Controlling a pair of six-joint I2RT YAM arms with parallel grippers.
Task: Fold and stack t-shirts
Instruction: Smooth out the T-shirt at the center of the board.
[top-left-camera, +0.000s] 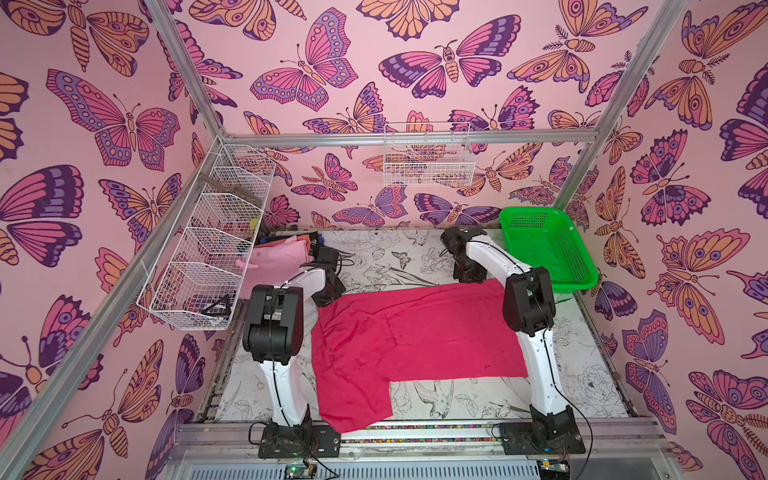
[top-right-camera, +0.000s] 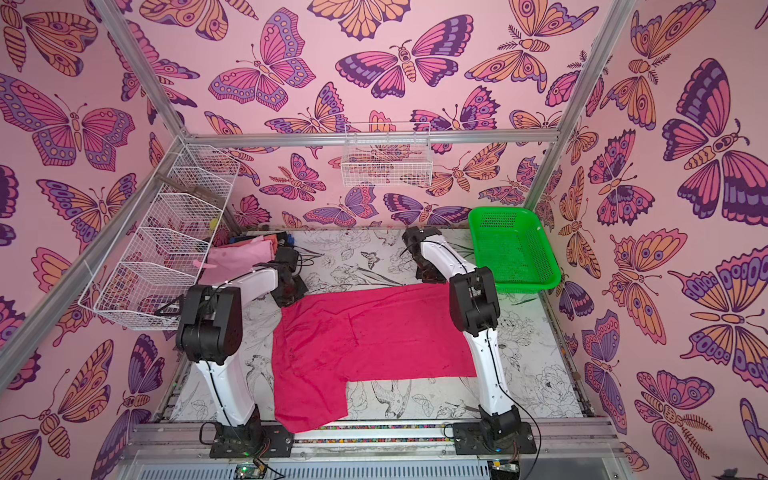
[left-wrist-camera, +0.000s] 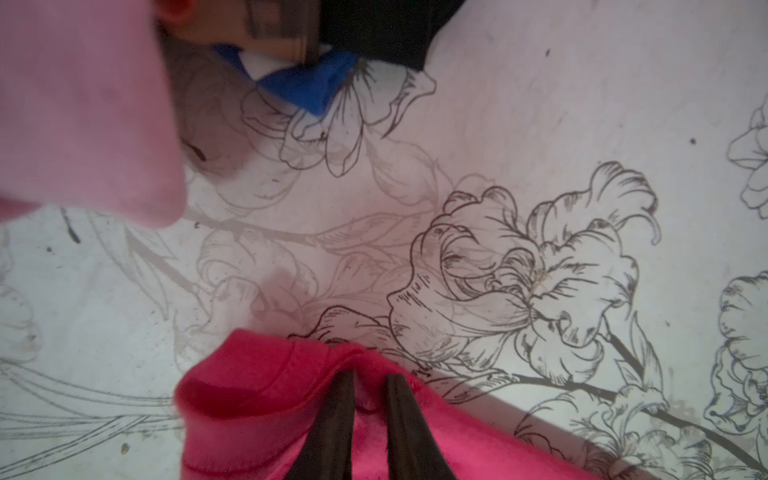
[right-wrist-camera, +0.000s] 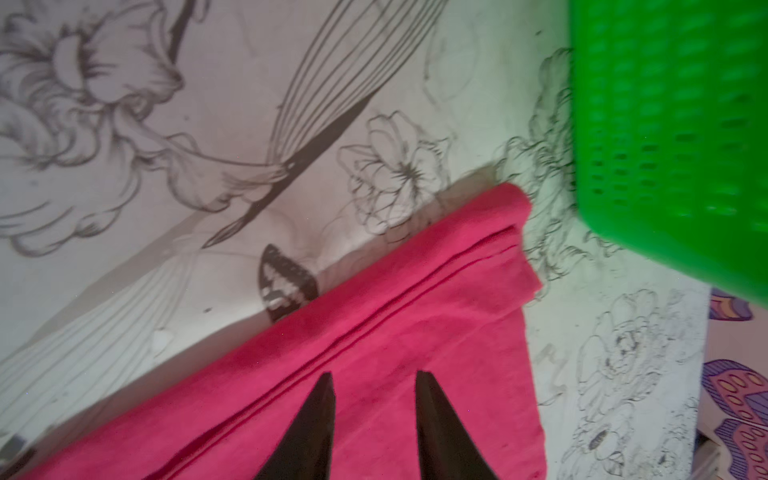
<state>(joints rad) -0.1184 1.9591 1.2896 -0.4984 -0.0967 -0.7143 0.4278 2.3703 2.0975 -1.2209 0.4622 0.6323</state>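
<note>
A crimson t-shirt (top-left-camera: 415, 332) (top-right-camera: 365, 332) lies spread on the flower-printed table, with one flap hanging over the near edge. My left gripper (left-wrist-camera: 371, 374) is at its far left corner, shut on a pinched ridge of the crimson cloth (left-wrist-camera: 257, 395). At the far right corner, my right gripper (right-wrist-camera: 374, 376) stands open just above the flat crimson cloth (right-wrist-camera: 415, 316), near its hemmed edge. In both top views the wrists hide both sets of jaws. A light pink t-shirt (top-left-camera: 276, 253) (top-right-camera: 241, 255) (left-wrist-camera: 83, 104) tops a pile at the back left, over orange and dark cloth.
A green mesh basket (top-left-camera: 544, 249) (top-right-camera: 515, 253) (right-wrist-camera: 665, 124) stands tilted at the back right corner, close to the right gripper. White wire baskets (top-left-camera: 199, 270) hang on the left wall, another (top-left-camera: 428, 158) on the back wall. Blue cloth (left-wrist-camera: 307, 83) pokes out behind the pile.
</note>
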